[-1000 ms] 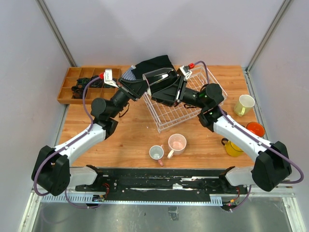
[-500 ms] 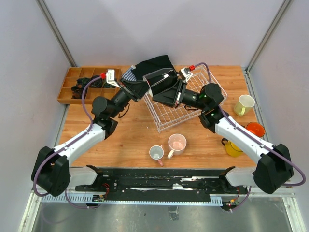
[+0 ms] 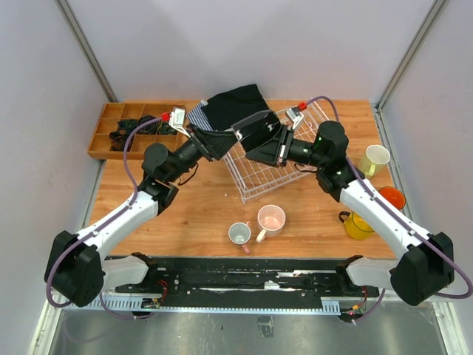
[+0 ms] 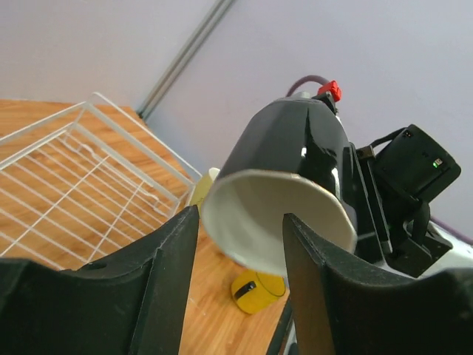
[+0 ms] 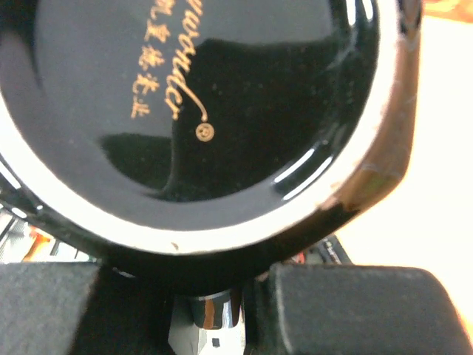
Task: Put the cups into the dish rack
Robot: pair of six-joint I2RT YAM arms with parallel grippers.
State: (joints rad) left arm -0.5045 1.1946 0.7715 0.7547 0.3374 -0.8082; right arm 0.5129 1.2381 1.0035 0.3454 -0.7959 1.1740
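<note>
Mugs unloaded on tabletop (image 3: 199, 214): small dusty pink mug (image 3: 239, 234) and pale pink mug (image 3: 271, 217) nearest me. Dish rack (image 3: 295, 176) beyond. Black mug (image 3: 257, 127) above its left side, pinched by right gripper (image 5: 214, 296); left gripper (image 4: 240, 218) spread, facing the mug's mouth. Handover step, I judge; next, lower mug into rack.

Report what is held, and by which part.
The right gripper holds the glossy black mug with white inside, apparently by its handle; the left gripper is open, empty.
</note>
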